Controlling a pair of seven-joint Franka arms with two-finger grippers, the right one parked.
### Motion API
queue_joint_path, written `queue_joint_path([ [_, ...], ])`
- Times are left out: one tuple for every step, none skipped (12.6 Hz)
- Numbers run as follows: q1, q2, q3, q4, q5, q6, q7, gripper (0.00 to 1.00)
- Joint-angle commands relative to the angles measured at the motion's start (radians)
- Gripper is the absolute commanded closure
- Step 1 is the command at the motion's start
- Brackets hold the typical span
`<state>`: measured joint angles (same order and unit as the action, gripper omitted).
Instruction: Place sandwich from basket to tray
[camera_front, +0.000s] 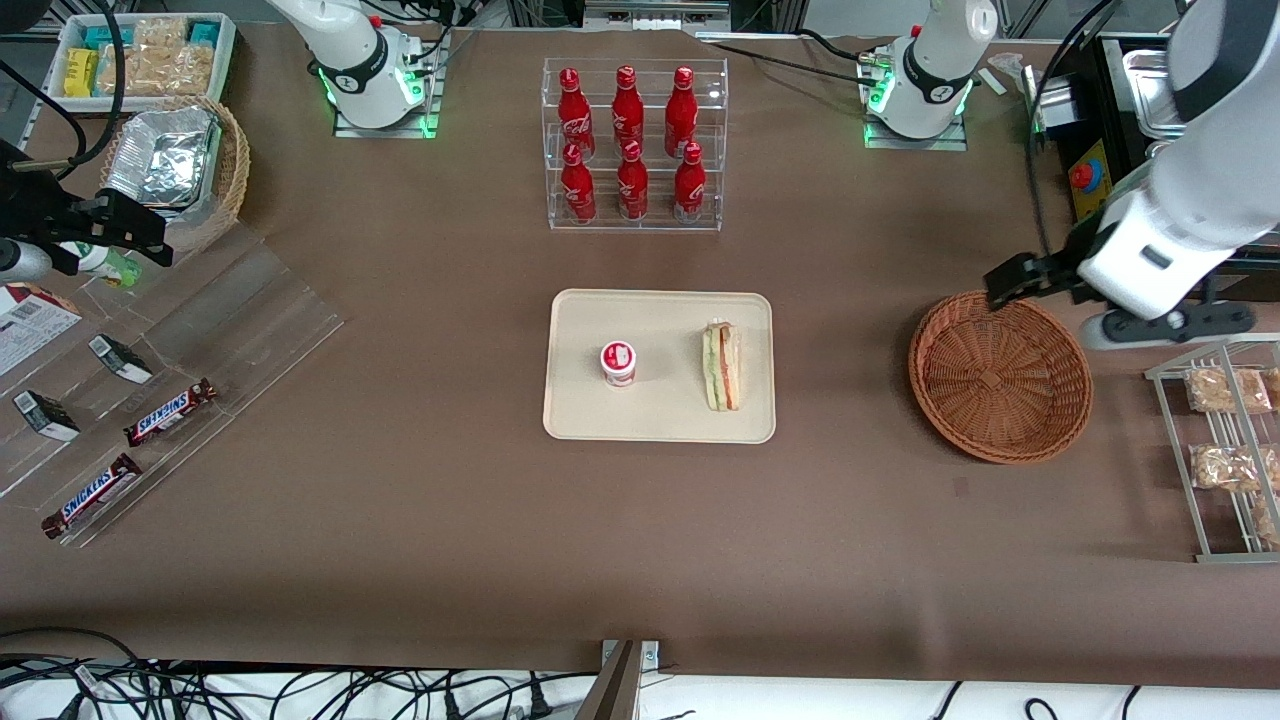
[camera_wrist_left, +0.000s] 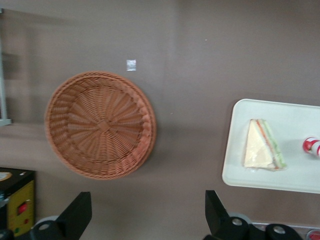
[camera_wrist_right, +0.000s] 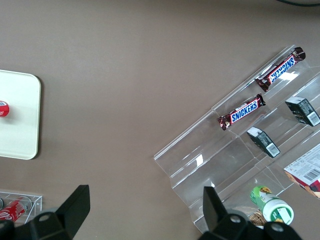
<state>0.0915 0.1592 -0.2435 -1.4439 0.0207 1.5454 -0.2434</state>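
The sandwich (camera_front: 722, 366) (camera_wrist_left: 264, 145), a white-bread wedge with green and red filling, lies on the cream tray (camera_front: 660, 415) (camera_wrist_left: 280, 177), at the edge nearest the basket. The reddish-brown wicker basket (camera_front: 1000, 375) (camera_wrist_left: 100, 125) stands empty toward the working arm's end of the table. My left gripper (camera_front: 1005, 282) (camera_wrist_left: 148, 212) hangs open with nothing between its fingers, high above the basket's rim farther from the front camera.
A small white cup with a red lid (camera_front: 618, 362) stands on the tray beside the sandwich. A clear rack of red cola bottles (camera_front: 633, 145) stands farther from the camera than the tray. A metal rack with bagged snacks (camera_front: 1225, 445) sits beside the basket.
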Motion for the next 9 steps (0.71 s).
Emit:
queue_joint_path([
  [-0.036,-0.076,0.088,-0.056,-0.039,-0.024,0.128,0.0],
  [-0.041,-0.092,0.107,-0.069,-0.042,-0.024,0.169,0.0],
  [-0.055,-0.111,0.125,-0.088,-0.044,-0.021,0.205,0.0],
  [-0.061,-0.118,0.147,-0.095,-0.044,-0.019,0.241,0.0],
  [-0.061,-0.119,0.153,-0.095,-0.044,-0.021,0.283,0.0],
  [-0.061,-0.119,0.154,-0.096,-0.042,-0.024,0.306,0.0],
  [-0.061,-0.119,0.154,-0.099,-0.042,-0.024,0.312,0.0],
  [-0.061,-0.119,0.154,-0.099,-0.036,-0.024,0.311,0.0],
  [-0.067,-0.119,0.154,-0.099,-0.035,-0.022,0.311,0.0],
])
